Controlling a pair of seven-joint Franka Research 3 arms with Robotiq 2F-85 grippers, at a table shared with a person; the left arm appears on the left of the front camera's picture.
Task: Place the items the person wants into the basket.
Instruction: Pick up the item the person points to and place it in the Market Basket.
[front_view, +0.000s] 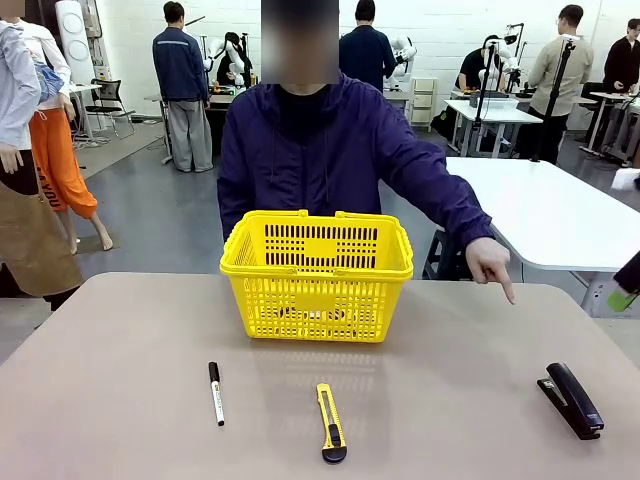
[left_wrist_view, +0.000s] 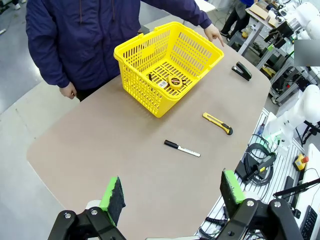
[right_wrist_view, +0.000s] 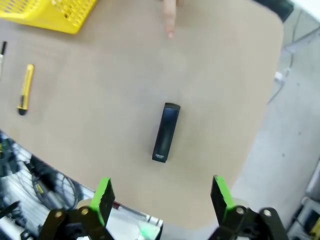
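The bright yellow plastic lattice basket stands far ahead of the left end effector, whose green pads are spread wide on nothing, and already holds the small round yellow-and-black tape measure. The black stapler lies on the tan tabletop just ahead of the empty, wide-spread right end effector, the person's hand pointing toward it, so it looks the next item. The yellow-and-black utility knife and white black-capped marker lie apart, blocking nothing.
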